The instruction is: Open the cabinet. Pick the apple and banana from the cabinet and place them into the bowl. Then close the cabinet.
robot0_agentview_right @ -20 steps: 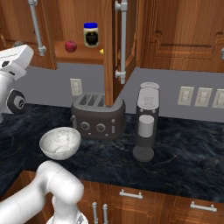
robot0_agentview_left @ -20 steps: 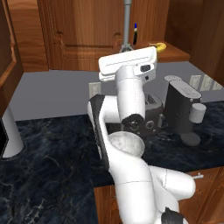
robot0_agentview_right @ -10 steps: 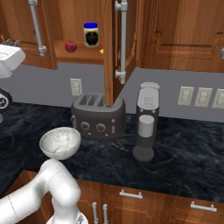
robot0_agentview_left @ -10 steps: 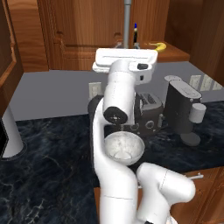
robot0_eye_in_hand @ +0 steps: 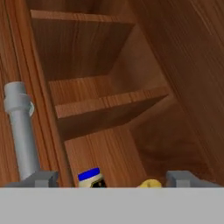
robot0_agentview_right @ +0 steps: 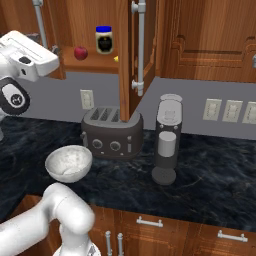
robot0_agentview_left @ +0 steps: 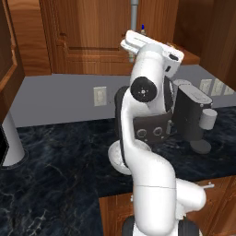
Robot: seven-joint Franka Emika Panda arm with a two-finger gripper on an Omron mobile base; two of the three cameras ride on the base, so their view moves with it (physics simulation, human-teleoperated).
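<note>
The cabinet [robot0_agentview_right: 75, 30] stands open, its right door [robot0_agentview_right: 129, 55] swung out over the toaster. On its bottom shelf sit the dark-red apple [robot0_agentview_right: 80, 52] and a sliver of the yellow banana [robot0_agentview_right: 116, 58], mostly hidden by the door's edge. The marbled bowl [robot0_agentview_right: 69, 162] rests on the counter in front of the toaster. My gripper [robot0_agentview_right: 54, 50] hovers at shelf height left of the apple, open and holding nothing. In the hand view the gripper [robot0_eye_in_hand: 114, 180] faces into the shelves, with the banana [robot0_eye_in_hand: 151, 183] low between the tips and a silver door handle [robot0_eye_in_hand: 22, 131] at left.
A blue-lidded jar [robot0_agentview_right: 104, 39] stands between apple and banana. On the dark counter are a four-slot toaster [robot0_agentview_right: 111, 132] and a coffee machine [robot0_agentview_right: 167, 140]. The right door's handle [robot0_agentview_right: 140, 45] juts toward the room. My own arm hides most of the bowl [robot0_agentview_left: 115, 159] in the left base view.
The arm has reared up and the hand has turned toward the cabinet's inside. Doors, fruit and bowl have not moved.
</note>
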